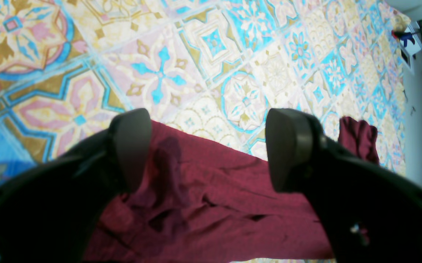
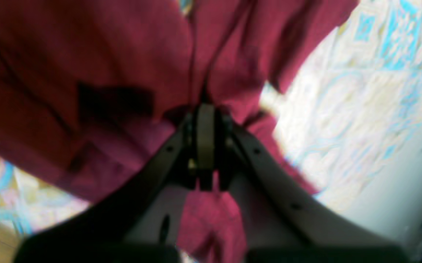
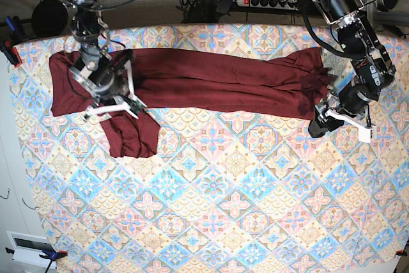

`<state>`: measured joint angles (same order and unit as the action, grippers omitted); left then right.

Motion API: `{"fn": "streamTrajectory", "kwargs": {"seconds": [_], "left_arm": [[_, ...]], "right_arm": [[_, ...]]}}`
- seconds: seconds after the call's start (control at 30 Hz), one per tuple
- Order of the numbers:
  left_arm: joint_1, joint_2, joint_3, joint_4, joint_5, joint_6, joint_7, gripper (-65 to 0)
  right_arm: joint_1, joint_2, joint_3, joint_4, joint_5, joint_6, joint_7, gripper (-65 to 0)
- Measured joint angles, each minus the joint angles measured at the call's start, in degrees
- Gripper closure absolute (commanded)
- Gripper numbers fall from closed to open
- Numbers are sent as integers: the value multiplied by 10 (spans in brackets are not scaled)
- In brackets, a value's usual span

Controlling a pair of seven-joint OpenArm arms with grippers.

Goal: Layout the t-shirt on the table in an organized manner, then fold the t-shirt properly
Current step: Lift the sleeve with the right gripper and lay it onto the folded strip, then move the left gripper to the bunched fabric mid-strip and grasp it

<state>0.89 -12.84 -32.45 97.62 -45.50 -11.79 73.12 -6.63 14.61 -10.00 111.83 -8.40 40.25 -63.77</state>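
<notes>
Item: t-shirt [image 3: 211,81], stretched along table [image 3: 223,222] far edge, long axis 9-to-3 o'clock.
Right gripper [image 2: 205,146] at 9 o'clock pinches cloth; left gripper [image 1: 207,149] at 3 o'clock, jaws spread wide over hem.

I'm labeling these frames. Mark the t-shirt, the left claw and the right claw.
t-shirt [image 3: 217,81]: base view, middle of the stretched-out body.
left claw [image 1: 207,146]: left wrist view, gap between its open fingertips, over the shirt's edge.
right claw [image 2: 205,109]: right wrist view, shut fingertips pinching the fabric.
</notes>
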Motion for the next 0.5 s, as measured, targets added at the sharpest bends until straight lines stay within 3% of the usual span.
{"fn": "streamTrajectory", "kwargs": {"seconds": [0.5], "left_arm": [[15, 0, 0, -1, 0, 0, -1, -484]], "right_arm": [[9, -17, -144, 5, 12, 1, 11, -3]]}}
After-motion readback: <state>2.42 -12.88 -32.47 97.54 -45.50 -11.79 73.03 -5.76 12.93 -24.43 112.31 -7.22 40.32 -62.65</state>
